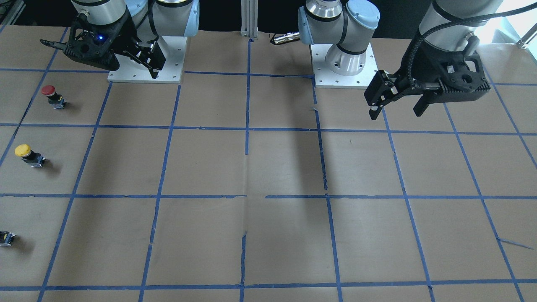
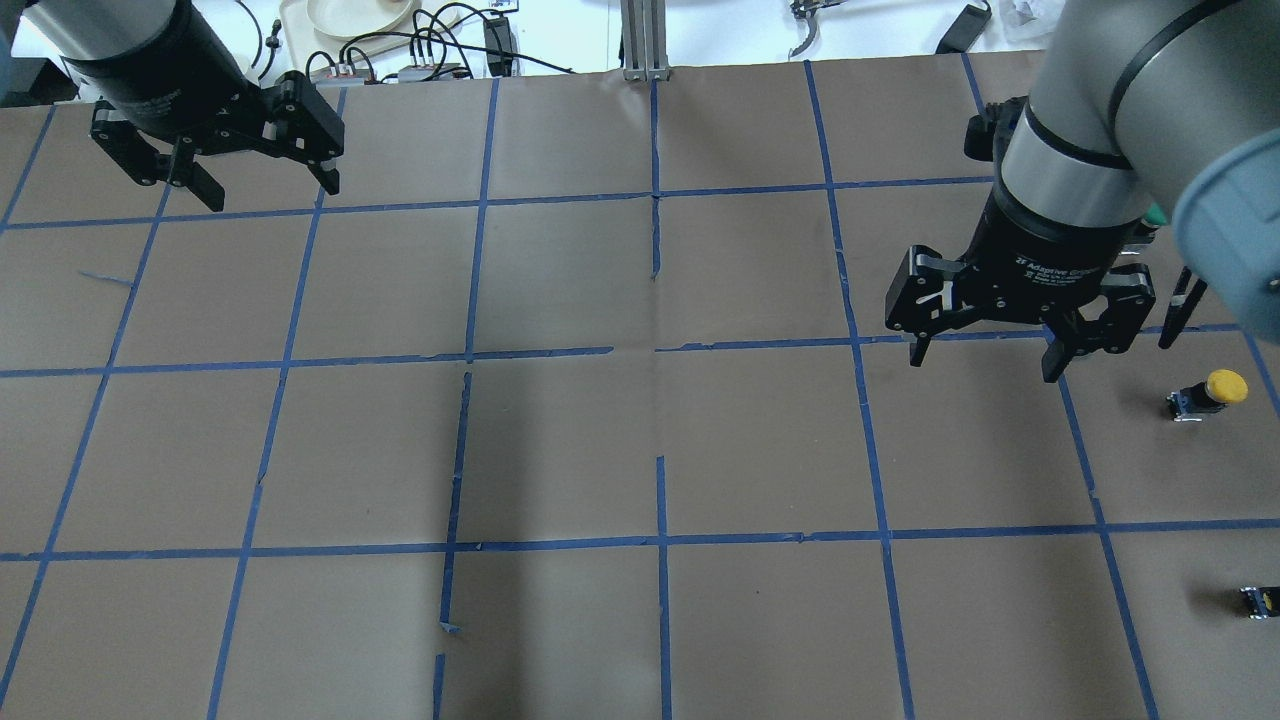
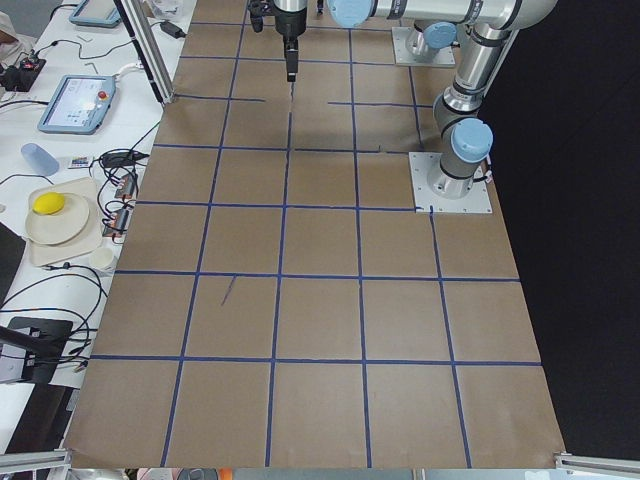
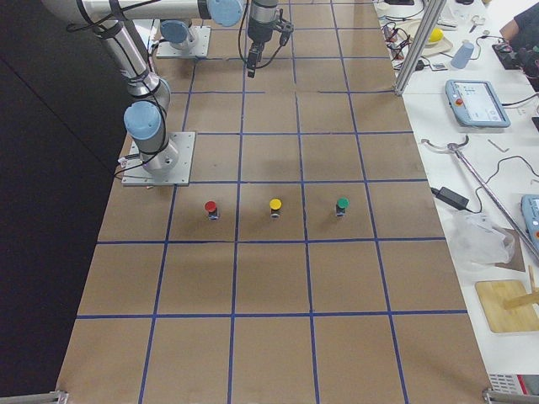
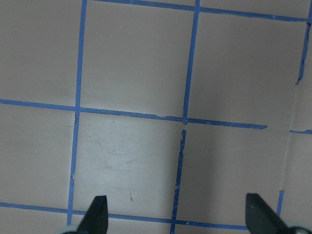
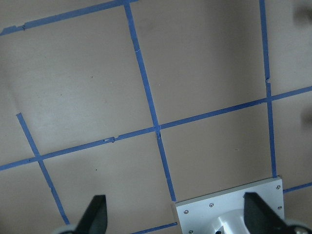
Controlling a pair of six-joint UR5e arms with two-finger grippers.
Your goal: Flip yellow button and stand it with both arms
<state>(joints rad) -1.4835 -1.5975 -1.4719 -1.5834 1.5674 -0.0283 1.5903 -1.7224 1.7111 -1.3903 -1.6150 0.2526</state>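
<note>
Brown paper table (image 2: pixel 560 450) with blue tape grid; black two-finger left gripper (image 2: pixel 272 195) and right gripper (image 2: pixel 985 365) both hover spread wide and empty. Small yellow mushroom-capped push-button (image 2: pixel 1210 392) sits near the right gripper's outer side, well apart from the left, apparently cap-up with its axis near vertical. Right wrist view misses it; overhead shows it.

The only writing that can be read is white lettering (image 2: pixel 1058 268) on the black body of the right tool (image 2: pixel 983 365), just above its finger linkages in the overhead view. It reads "Adaptive Gripp…" (the last letters curve out of sight round the housing), after a mark that looks like "2F". A smaller line printed directly beneath is too fine to read. The pendant screen (image 4: pixel 477 101), well away from that tool, is too small to read.
</note>
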